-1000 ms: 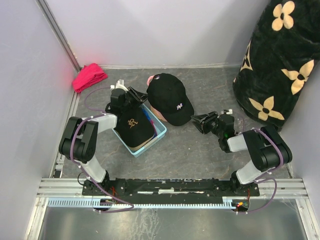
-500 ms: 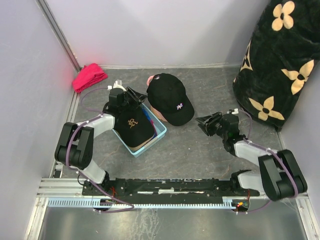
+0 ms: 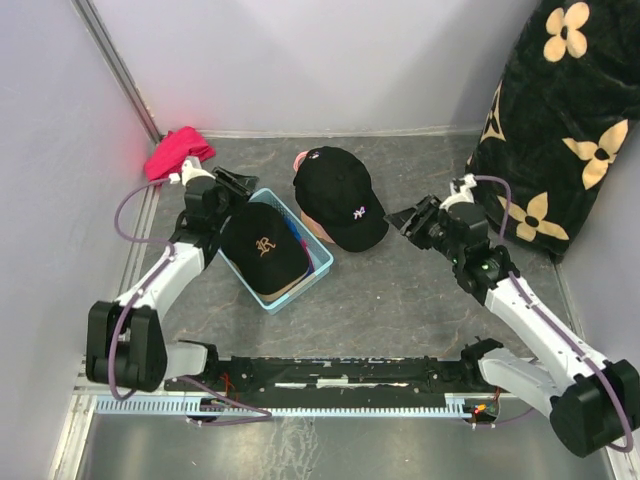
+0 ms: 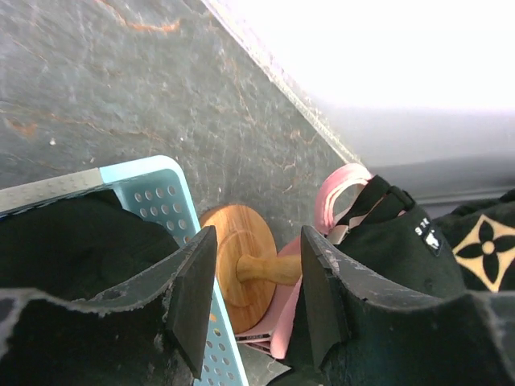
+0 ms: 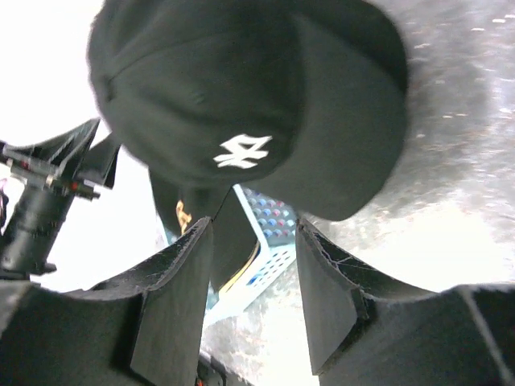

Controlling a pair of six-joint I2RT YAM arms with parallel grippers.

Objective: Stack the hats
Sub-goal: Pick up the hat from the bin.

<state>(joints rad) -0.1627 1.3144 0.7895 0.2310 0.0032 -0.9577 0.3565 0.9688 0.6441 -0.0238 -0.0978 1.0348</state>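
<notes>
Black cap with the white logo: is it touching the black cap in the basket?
Apart. In the top view, part of the blue basket shows between the white-logo cap and the gold-logo cap.

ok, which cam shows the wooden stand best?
Left wrist. The wooden stand sits in plain sight between the tips of the open left claw: round disc, stem running to the pink cap, beside the blue basket. Top external hides it under the black white-logo cap. Right wrist shows none of it.

A lab-style robot cell — bare grey partition walls (image 3: pixel 320 60), stone-grey tabletop (image 3: pixel 400 290) (aluminium rail (image 3: pixel 350 405) at its near edge)
</notes>
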